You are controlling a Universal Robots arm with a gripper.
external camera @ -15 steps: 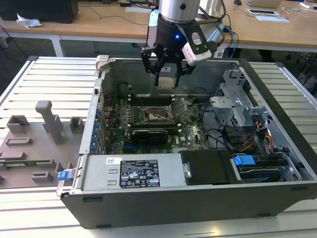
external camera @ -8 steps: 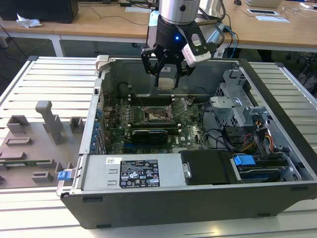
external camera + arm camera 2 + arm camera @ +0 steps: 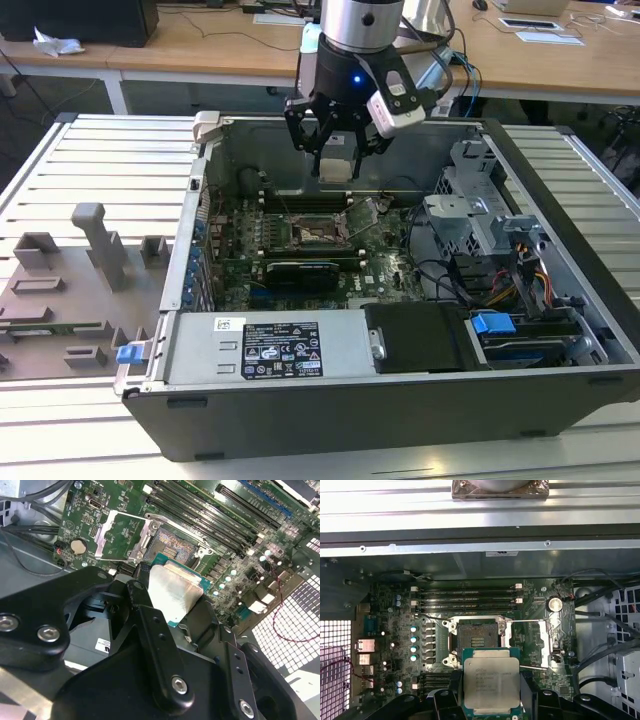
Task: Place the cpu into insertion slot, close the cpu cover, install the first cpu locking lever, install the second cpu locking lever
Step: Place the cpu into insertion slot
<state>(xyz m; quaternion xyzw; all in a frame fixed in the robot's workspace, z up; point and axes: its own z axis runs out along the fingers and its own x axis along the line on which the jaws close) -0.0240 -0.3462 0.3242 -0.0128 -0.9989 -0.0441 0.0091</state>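
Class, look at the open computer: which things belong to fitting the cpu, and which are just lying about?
Job in hand: cpu, held in the gripper above the board; insertion slot, empty; cpu cover, lying open beside the slot.

Lying about: memory slots; coin battery; grey fixture blocks; power supply box.

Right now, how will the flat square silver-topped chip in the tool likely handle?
The flat square silver-topped chip looks rigid: it sits unbent in the black tool. Its smooth metal top could be slippery. Thin, with a green board edge, it is probably light and fragile.
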